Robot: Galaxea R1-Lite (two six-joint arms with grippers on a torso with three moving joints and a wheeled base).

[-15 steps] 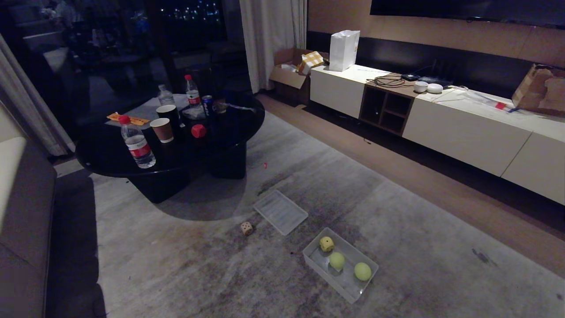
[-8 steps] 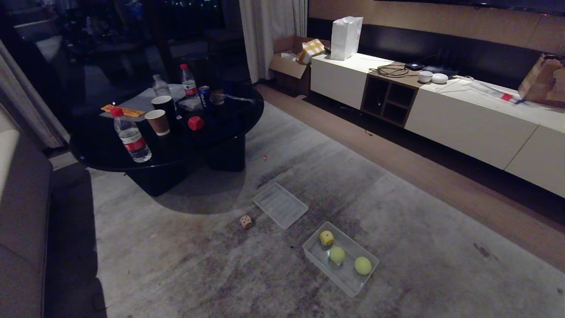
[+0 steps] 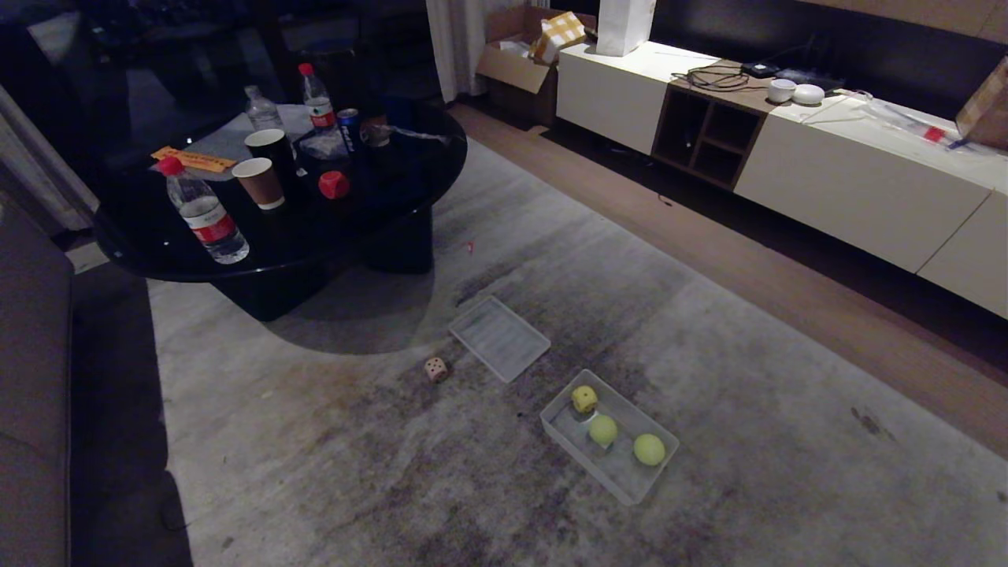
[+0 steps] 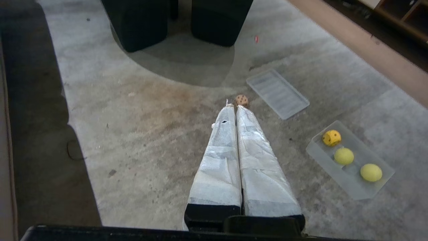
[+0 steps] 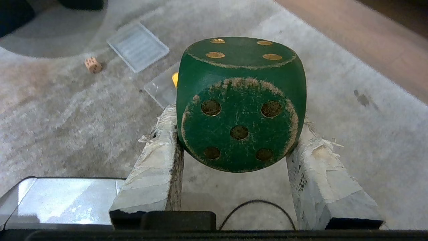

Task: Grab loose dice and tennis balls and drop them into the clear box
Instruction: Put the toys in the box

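Tilting downward over the last second, with the whole head view sliding so that the black round coffee table [image 3: 283, 197] and the long white cabinet [image 3: 850, 181] sit higher in the frame; a camera shift, not a move of the objects. Gripping a dark green rounded die with gold pips [image 5: 240, 103] between the tape-wrapped fingers of the right gripper [image 5: 239, 137], filling the centre of the right wrist view. Lying in the lower middle of the head view, the shallow clear plastic box [image 3: 622, 480], already holding a yellow die [image 3: 583, 398] and two fuzzy yellow-green tennis balls [image 3: 626, 439]. Resting on the grey carpet [image 3: 354, 457] just beside the flat ribbed translucent lid [image 3: 499, 338], a loose beige die [image 3: 435, 368]; farther off on the table, a red die [image 3: 334, 184]. Pressed together and empty, the left gripper [image 4: 235, 107]. Probably bending toward the box to release the green die.
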